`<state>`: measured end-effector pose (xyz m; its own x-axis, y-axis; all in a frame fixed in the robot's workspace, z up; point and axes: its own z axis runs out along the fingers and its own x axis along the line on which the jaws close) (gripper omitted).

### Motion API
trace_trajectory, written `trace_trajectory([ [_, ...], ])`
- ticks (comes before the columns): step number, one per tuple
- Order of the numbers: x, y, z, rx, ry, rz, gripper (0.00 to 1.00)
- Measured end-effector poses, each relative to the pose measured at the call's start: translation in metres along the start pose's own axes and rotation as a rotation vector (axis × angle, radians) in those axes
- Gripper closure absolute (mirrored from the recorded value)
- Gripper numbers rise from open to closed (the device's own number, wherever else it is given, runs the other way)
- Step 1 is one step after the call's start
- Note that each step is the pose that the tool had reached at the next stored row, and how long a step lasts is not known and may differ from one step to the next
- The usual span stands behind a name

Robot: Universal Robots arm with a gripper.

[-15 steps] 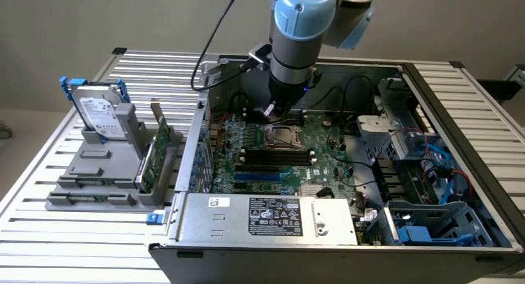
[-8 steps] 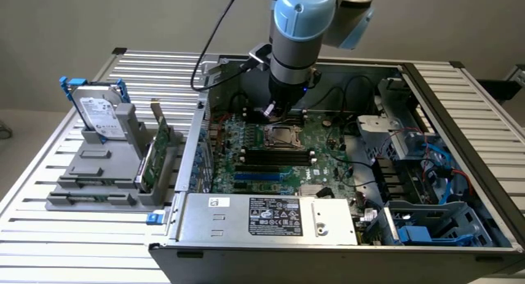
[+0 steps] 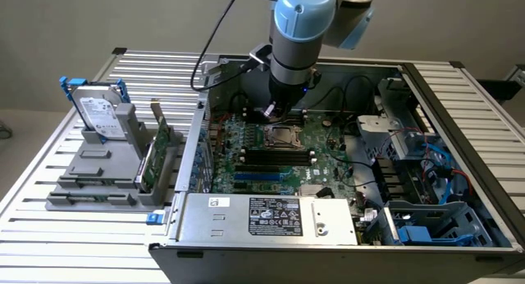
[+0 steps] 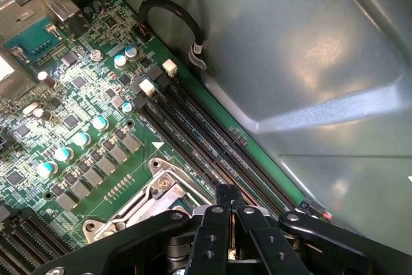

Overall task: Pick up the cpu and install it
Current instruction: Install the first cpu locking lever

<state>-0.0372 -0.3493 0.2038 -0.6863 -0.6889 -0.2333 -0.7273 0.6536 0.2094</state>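
Robotics lab: opened computer case (image 3: 328, 259)

The arm (image 3: 300, 26) is light blue and grey. The gripper (image 4: 230, 192) is black. The board (image 4: 77, 104) is green. Its slots (image 3: 277, 155) are black and blue. The drive (image 3: 102, 117) is silver, white and blue. The case (image 4: 309, 43) is grey. The table (image 3: 74, 247) has silver stripes.
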Motion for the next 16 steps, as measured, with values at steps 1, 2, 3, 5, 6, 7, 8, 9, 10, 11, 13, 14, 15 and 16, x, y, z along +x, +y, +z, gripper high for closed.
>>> trace_trajectory([
  [1,0.0001,-0.0001,0.0003,0.0001,0.0002,0.000,0.89],
  [2,0.0001,-0.0002,0.0005,0.0002,0.0003,0.000,0.89],
  [3,0.0002,-0.0002,0.0007,0.0003,0.0005,0.000,0.89],
  [5,0.0003,-0.0003,0.0012,0.0004,0.0006,0.000,0.89],
  [6,0.0003,-0.0004,0.0014,0.0005,0.0006,0.000,0.89],
  [7,0.0004,-0.0004,0.0016,0.0005,0.0007,0.000,0.89],
  [8,0.0004,-0.0005,0.0019,0.0006,0.0007,0.000,0.89],
  [9,0.0005,-0.0005,0.0020,0.0007,0.0009,0.000,0.89],
  [10,0.0005,-0.0006,0.0022,0.0007,0.0009,0.000,0.89],
  [11,0.0005,-0.0007,0.0025,0.0008,0.0010,0.000,0.89],
  [13,0.0006,-0.0008,0.0029,0.0009,0.0012,0.000,0.89],
  [14,0.0006,-0.0008,0.0030,0.0010,0.0012,0.000,0.89],
  [15,0.0006,-0.0009,0.0032,0.0010,0.0013,0.000,0.89],
  [16,0.0006,-0.0010,0.0033,0.0010,0.0013,0.000,0.89],
])
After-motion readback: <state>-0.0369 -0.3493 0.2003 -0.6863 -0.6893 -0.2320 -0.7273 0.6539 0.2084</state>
